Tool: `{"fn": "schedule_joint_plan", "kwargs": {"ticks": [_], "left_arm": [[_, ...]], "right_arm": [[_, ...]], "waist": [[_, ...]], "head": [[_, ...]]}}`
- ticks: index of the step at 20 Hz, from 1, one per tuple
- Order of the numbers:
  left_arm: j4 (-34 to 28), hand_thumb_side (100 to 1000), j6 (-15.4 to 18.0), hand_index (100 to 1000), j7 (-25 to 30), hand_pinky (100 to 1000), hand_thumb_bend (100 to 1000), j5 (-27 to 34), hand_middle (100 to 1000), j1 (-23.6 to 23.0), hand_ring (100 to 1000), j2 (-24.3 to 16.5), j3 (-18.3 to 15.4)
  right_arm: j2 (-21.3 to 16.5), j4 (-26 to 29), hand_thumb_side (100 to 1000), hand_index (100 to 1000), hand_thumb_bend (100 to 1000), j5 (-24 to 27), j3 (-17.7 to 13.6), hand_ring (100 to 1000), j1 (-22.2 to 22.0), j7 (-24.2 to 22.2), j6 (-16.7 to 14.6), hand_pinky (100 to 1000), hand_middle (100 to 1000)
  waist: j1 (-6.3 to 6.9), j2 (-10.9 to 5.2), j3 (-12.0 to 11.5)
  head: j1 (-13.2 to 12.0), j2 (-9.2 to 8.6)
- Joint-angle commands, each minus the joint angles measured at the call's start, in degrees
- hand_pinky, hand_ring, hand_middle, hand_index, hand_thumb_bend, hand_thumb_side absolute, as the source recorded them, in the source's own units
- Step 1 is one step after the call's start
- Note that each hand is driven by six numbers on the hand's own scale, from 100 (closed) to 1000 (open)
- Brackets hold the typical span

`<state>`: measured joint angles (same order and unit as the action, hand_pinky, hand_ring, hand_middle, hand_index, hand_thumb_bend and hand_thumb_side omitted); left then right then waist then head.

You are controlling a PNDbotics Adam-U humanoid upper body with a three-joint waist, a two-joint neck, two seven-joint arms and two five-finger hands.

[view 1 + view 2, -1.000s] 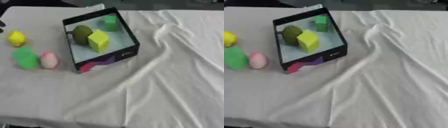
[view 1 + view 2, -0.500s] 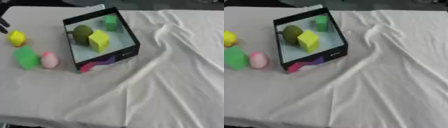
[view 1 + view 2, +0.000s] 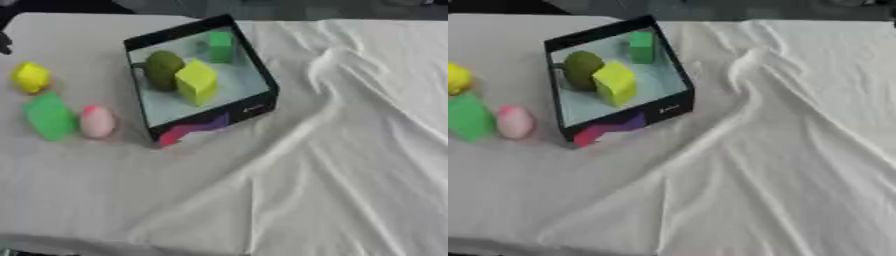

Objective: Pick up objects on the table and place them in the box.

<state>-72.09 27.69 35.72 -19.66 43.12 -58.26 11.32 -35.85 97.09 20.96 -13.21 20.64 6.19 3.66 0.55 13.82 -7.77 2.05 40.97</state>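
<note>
Nothing shifting among the objects since a second ago; only a dark shape at the far left edge (image 3: 5,42), seeming to be drawing back out of the left eye view, too little showing to call it a hand or to tell anything of its fingers. Right hand not showing in either view.

Sitting inside the black box (image 3: 262,75): a dark green round object (image 3: 163,70), a yellow block (image 3: 197,82) touching it, and a small green block (image 3: 221,46) toward the far wall. Waiting outside, left of the box on the white-clothed tabletop (image 3: 306,190): a yellow round object (image 3: 31,77), a flat green block (image 3: 48,116) and a pink egg-shaped object (image 3: 96,121), the last two just beside each other.

Judging the task roughly half done, between placements. Next calling for reaching in from the left, closing round one of the three, probably the yellow one at the far left, lifting clear of the wall and releasing inside.
</note>
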Motion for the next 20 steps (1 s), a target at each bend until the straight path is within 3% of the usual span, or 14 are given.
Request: {"fn": "schedule_joint_plan", "kwargs": {"ticks": [1,4,8,16,20], "left_arm": [[2.8,227,0.5,838,1.3,899,591,0.5,834,2.5,928,0.1,-1.2],[5.2,317,0.0,846,1.7,899,509,0.6,835,4.7,934,1.8,-1.3],[8.2,357,-0.8,858,2.0,900,455,0.5,836,7.7,938,4.3,-1.7],[12.2,429,-1.7,850,1.9,892,391,-1.1,836,11.7,938,8.0,-2.1],[14.4,453,-2.9,845,-0.1,893,400,-3.6,842,12.3,942,9.0,-2.9]], "right_arm": [[-1.0,0.3,591,874,100,-0.3,-0.4,752,0.9,0.2,0.1,848,771],[-0.9,0.3,589,874,100,-0.4,-0.4,752,1.0,0.2,0.2,849,770],[-0.8,0.3,589,873,100,-0.4,-0.7,752,0.8,0.5,0.1,849,770],[-0.6,0.3,591,871,100,-0.3,-0.6,751,0.9,0.6,0.1,849,769],[-0.3,0.4,595,870,100,-0.4,-0.5,750,1.3,0.5,0.3,849,769]], "waist": [[-0.17,0.28,0.0],[-0.52,0.58,0.2],[-0.83,0.79,0.4],[-0.9,0.82,0.7],[-0.95,1.34,1.1]], "head": [[-0.7,-1.75],[-1.1,-2.86],[-0.9,-3.33],[-1.4,-2.44],[-1.6,-2.58]]}}
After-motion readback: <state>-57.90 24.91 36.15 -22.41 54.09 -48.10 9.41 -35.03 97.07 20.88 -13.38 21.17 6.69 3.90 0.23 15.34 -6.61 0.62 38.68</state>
